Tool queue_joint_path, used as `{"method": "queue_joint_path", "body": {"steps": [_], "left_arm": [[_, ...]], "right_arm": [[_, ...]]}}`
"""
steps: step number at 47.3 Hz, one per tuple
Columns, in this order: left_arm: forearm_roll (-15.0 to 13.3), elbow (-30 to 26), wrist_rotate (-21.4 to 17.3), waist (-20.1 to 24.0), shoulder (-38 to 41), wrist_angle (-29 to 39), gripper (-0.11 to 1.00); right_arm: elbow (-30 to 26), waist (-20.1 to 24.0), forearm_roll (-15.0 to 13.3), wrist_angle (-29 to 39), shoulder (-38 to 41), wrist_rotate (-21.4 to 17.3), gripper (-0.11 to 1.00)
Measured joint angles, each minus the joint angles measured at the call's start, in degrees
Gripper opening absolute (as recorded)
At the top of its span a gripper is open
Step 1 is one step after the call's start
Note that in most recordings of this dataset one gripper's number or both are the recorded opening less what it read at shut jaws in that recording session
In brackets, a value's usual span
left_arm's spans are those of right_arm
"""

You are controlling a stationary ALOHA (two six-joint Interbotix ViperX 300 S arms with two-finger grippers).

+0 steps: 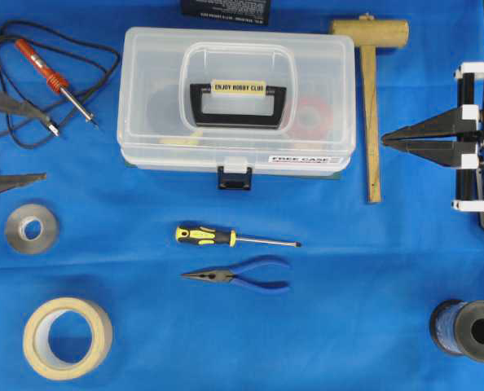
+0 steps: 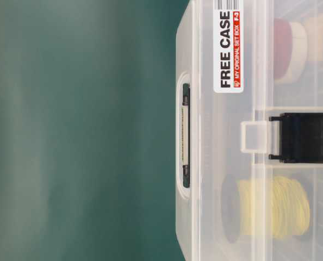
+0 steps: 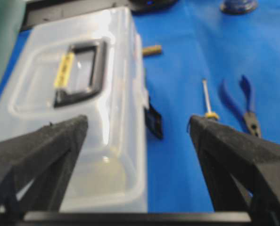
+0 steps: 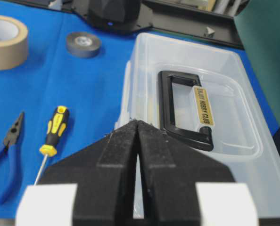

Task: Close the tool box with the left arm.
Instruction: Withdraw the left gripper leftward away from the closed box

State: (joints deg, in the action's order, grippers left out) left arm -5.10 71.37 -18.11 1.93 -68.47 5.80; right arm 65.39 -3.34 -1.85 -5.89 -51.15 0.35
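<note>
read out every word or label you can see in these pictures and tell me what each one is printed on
"ENJOY HOBBY CLUB": pale yellow label on the tool box handle.
"FREE CASE": white sticker on the box front.
"MY ORIGINAL SET BOX": red strip on that sticker; the code after it is too small to read.
White print on the black box behind the tool box: too small to read.

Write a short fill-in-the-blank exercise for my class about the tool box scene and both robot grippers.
1. The tool box lid is ____.
2. The left gripper has its jaws ____.
3. The right gripper has its jaws ____.
4. In the overhead view, the screwdriver lies just above the blue-handled ____.

Missing words: closed; open; shut; pliers
</note>
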Motion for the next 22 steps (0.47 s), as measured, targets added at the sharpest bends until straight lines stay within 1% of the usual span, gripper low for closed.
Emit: {"method": "queue_joint_path", "body": {"steps": [8,12,17,22], "left_arm": [[-1.93,5.54,0.00,-1.05,-3.08,-2.99,0.91],[-3.87,7.29,0.00,-1.14,-3.43,-3.69,0.91],[-5.63,8.09,0.00,-1.05,-3.43,-3.87,0.91],[-5.98,8.35,0.00,-1.05,-3.43,-3.96,0.91]], "right_arm": [[0.00,0.00,0.00,0.00,0.09,0.00,0.00],[0.00,0.00,0.00,0.00,0.09,0.00,0.00],[0.09,0.00,0.00,0.00,0.18,0.00,0.00],[0.09,0.00,0.00,0.00,0.18,0.00,0.00]]}}
